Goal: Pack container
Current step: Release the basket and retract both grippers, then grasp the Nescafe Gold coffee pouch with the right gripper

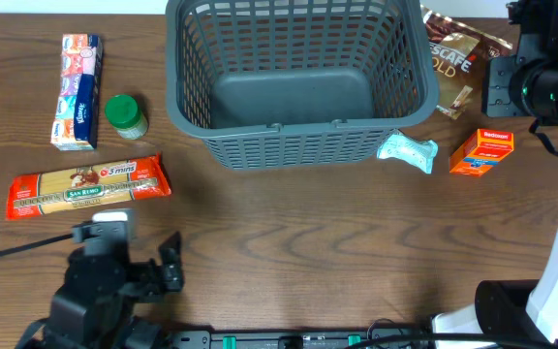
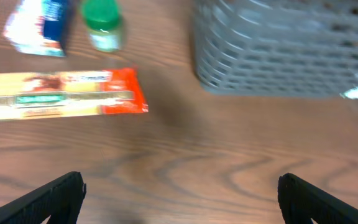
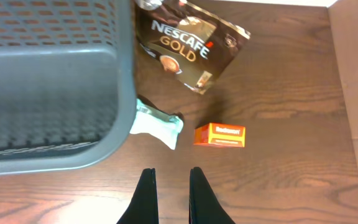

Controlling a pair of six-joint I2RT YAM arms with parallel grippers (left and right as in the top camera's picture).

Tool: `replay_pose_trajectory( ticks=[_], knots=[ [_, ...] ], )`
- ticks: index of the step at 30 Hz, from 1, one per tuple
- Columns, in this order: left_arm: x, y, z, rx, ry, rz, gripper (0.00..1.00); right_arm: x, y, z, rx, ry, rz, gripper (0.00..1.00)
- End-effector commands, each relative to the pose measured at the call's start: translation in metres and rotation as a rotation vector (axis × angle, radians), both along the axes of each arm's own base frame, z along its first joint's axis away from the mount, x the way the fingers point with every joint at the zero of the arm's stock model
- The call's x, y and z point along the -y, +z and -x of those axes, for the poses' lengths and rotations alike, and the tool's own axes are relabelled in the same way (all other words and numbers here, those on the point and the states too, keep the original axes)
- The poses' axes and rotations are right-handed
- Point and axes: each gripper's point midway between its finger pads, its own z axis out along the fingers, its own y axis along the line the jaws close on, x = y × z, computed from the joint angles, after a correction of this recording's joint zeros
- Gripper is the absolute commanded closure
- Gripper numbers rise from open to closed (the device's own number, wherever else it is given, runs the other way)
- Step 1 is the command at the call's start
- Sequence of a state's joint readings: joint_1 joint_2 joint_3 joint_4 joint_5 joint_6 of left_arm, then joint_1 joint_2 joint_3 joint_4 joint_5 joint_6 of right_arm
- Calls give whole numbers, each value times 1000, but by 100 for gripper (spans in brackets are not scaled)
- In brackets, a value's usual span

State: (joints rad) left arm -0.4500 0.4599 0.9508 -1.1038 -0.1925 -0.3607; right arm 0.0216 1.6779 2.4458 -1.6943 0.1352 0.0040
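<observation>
Container [image 1: 289, 145] sits at the far middle of the wooden table [image 1: 308, 252], upright, and nothing shows on its solid floor. All 6 grocery items lie outside it.

Left of it:
- a tall blue, white and red pack [image 1: 77, 90] lying flat, near the table's left edge
- a green-lidded jar [image 1: 125, 114] just beside that pack, standing
- a San Remo pasta packet [image 1: 87, 187] lying lengthwise, nearer me than those 2

Right of it:
- a pale teal packet [image 3: 157, 124] touching the container's near right corner
- an orange box [image 3: 220, 134] just beside that packet, apart from it
- a Nescafe Gold pouch [image 3: 188, 43] flat on the table, close against the container's right wall; I cannot tell whether it touches

Left gripper [image 2: 182, 202] is high over bare table at the near left, its fingers spread wide with nothing between them. The pasta packet lies ahead of it and to its left.

Right gripper [image 3: 169, 199] hangs high above the right side, tilted well off straight down. Its fingers are shut, with nothing held.
</observation>
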Motion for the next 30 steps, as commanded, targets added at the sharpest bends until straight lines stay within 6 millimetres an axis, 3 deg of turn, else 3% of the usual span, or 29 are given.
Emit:
replay_pose_trajectory(
  ticks=[1, 4, 9, 16, 20, 22, 24, 30],
  knots=[
    [-33, 19, 3, 62, 169, -47, 1, 13, -1, 4, -4, -45, 8, 99],
    [-45, 21, 6, 66, 214, -91, 2, 24, 0, 4, 1, -80, 7, 99],
    [-45, 22, 5, 69, 217, -92, 1, 40, 4, -1, 29, -112, 13, 99],
    [-45, 22, 5, 68, 217, -92, 1, 51, 8, -45, 103, 37, 69, 97],
    [-45, 22, 5, 68, 217, -92, 2, 60, -11, -87, 109, 162, 78, 76],
    [-45, 22, 5, 68, 217, -92, 1, 61, -28, -110, 108, 266, 61, 27],
    [-45, 22, 5, 68, 217, -92, 1, 66, -44, -129, 110, 337, 49, 1],
    [-45, 22, 5, 68, 217, -92, 1, 94, -90, -178, 141, 444, 17, 1]
  ],
)
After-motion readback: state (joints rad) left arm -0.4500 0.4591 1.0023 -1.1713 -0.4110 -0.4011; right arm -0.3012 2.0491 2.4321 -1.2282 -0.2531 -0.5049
